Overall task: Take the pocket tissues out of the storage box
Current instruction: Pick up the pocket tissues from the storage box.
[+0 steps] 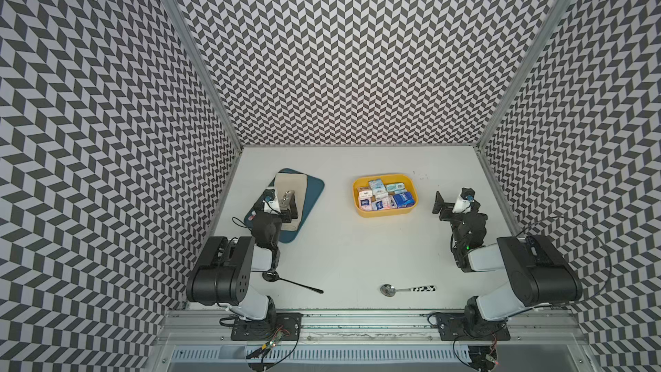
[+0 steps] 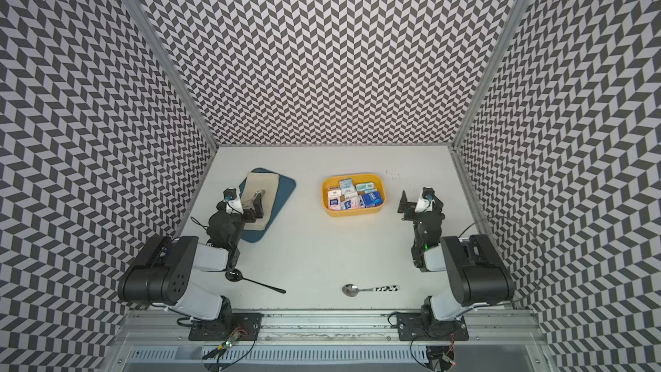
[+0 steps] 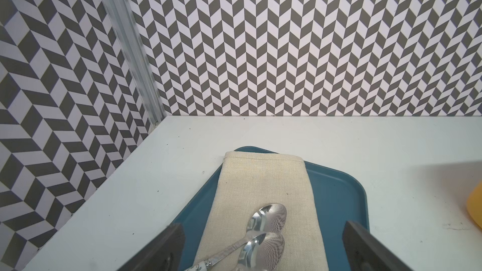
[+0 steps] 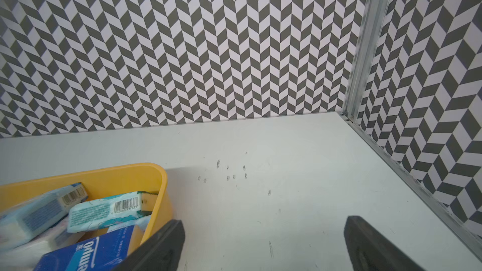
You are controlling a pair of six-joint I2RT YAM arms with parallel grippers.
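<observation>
The yellow storage box [image 1: 386, 213] [image 2: 352, 212] stands right of the table's centre. In it lie several pocket tissues [image 1: 384, 193] [image 2: 354, 195], some white-pink. The right wrist view shows a teal pack [image 4: 104, 211] and a dark blue pack [image 4: 91, 254] at the box's end wall [image 4: 159, 204]. My right gripper [image 1: 458, 202] [image 2: 422, 202] [image 4: 263, 225] hangs open over bare table just right of the box, with nothing between its jaws. My left gripper [image 1: 276, 202] [image 2: 239, 203] [image 3: 263, 230] is open above the blue tray, far left of the box.
A dark-blue tray [image 1: 311, 191] [image 3: 339, 199] holds a beige cloth [image 1: 289, 180] [image 3: 260, 178] with two metal spoons [image 3: 268, 220] on it. A black spoon [image 1: 297, 284] and a patterned-handle spoon [image 1: 404, 289] lie near the front edge. Patterned walls close three sides.
</observation>
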